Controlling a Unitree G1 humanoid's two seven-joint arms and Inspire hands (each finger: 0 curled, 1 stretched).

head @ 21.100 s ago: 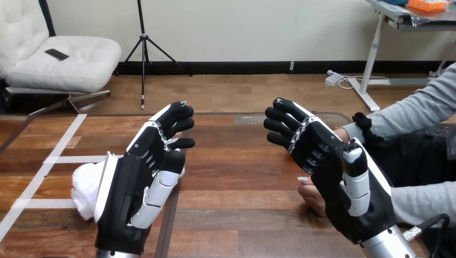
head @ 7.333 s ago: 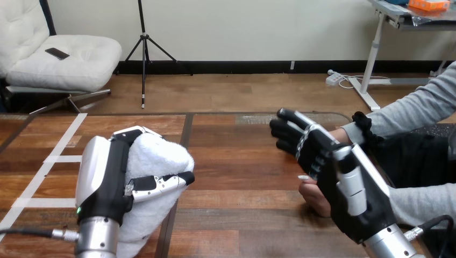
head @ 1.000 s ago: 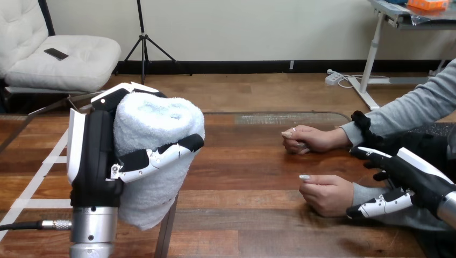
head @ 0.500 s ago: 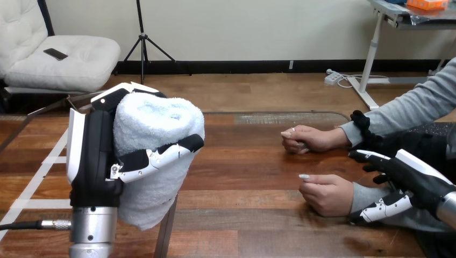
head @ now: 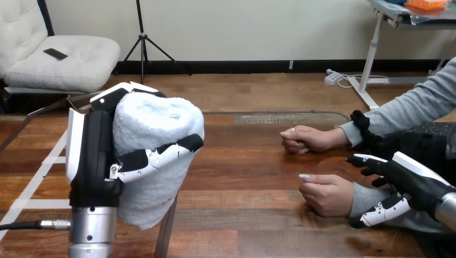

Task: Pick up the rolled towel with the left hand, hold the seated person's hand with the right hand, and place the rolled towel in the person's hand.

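The left hand (head: 91,161) has fingers and thumb curled round the rolled towel (head: 156,134), carried upright with its long axis vertical above the counter (head: 242,177). The person's nearer hand (head: 322,194) rests loosely curled well off to that hand's right and lower. The right hand (head: 408,180) is the nearer of the 2, just right of it, fingers spread loose above the grey sleeve (head: 365,196) and thumb below, closed on nothing; the counter between is bare, the person's farther hand (head: 309,138) just beyond the path.
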